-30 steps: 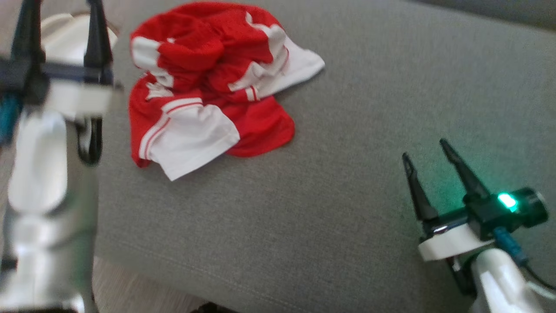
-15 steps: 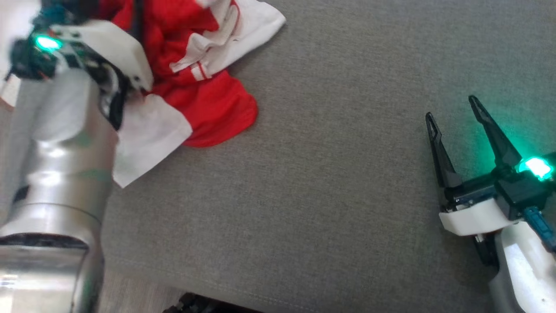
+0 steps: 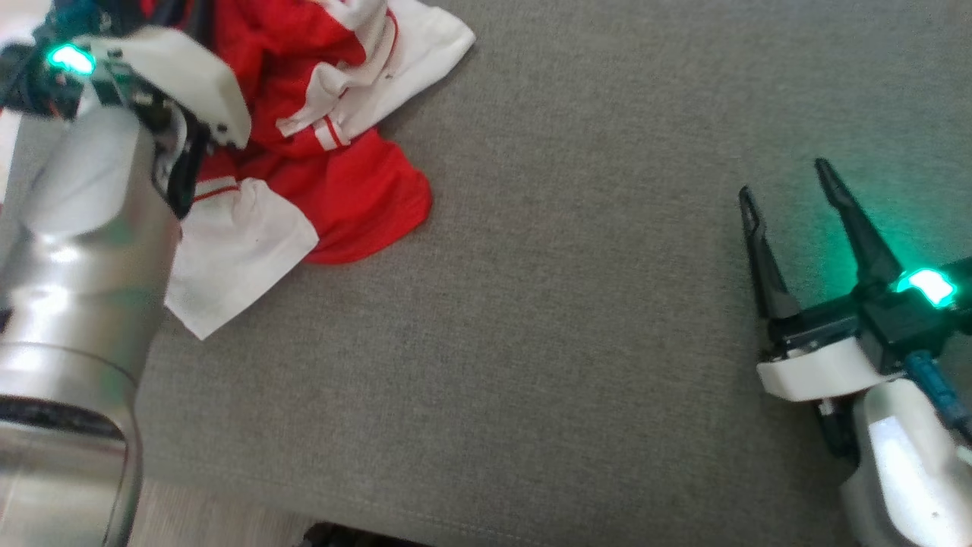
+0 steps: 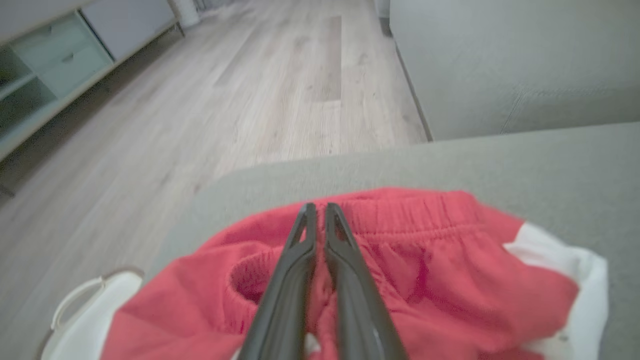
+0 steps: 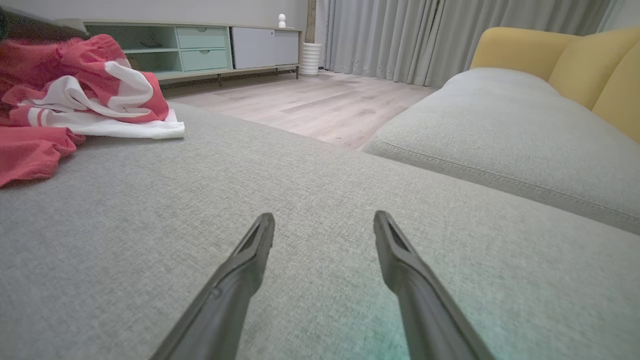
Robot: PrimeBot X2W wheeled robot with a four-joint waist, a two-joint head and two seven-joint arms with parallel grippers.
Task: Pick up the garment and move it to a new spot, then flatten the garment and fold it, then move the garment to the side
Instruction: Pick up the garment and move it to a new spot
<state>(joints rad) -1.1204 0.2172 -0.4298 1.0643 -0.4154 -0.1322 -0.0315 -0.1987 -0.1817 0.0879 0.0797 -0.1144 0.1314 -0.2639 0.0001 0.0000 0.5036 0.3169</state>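
Our left gripper (image 4: pixel 316 207) has just snapped shut. Its jaws seem to pinch a fold of the crumpled red-and-white cloth garment (image 4: pixel 425 260), bunched beneath and around its fingers. We judge the lift comes next. The right gripper (image 3: pixel 786 178) waits well apart, wide open and empty.

Garment (image 3: pixel 342 190) on cushion (image 3: pixel 569 342), left end effector (image 4: pixel 318 208) seemingly amid it

The head view looks down on the grey cushion (image 3: pixel 531 342); both wrist views look low along it, all sharing the garment (image 3: pixel 342 175).
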